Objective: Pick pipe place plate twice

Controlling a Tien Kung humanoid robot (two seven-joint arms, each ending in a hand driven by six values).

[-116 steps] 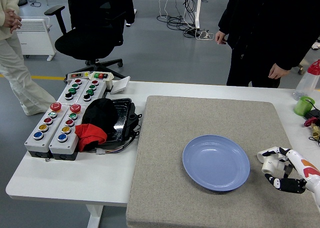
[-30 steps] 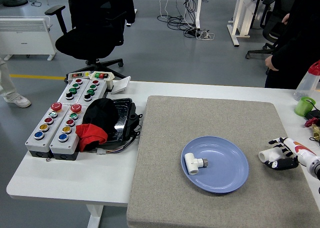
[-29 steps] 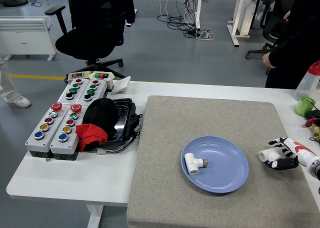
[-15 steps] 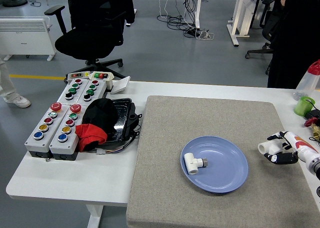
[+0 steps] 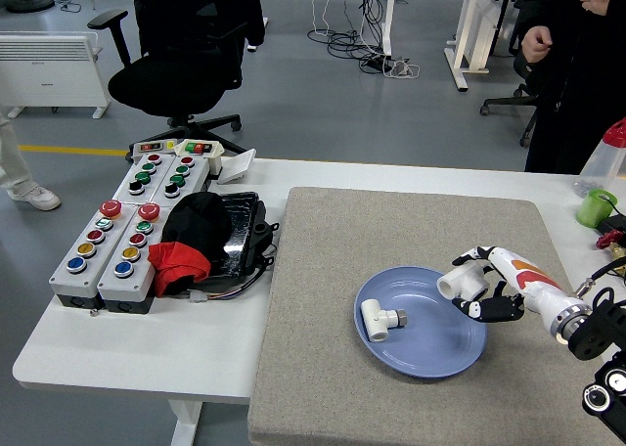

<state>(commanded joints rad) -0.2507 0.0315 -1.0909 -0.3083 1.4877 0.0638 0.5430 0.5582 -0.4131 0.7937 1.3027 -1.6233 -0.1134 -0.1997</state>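
A blue plate [image 5: 430,353] lies on the grey mat, and one white pipe fitting [image 5: 378,319] rests on its left part. My right hand [image 5: 479,288] hangs over the plate's right rim, shut on a second white pipe fitting [image 5: 462,284]. Its black fingers [image 5: 494,310] curl under the fitting, a little above the plate. My left hand is out of sight.
The grey mat [image 5: 411,231] covers the table's right half. A box of coloured push buttons [image 5: 122,236], a black tray with black and red cloth [image 5: 201,241] stand at the left. A green cup [image 5: 594,207] and a bottle [image 5: 604,157] stand far right. A person [image 5: 577,65] stands behind.
My right hand has carried the second fitting leftward from the mat's right edge to above the plate's right rim. The person behind has raised both hands.
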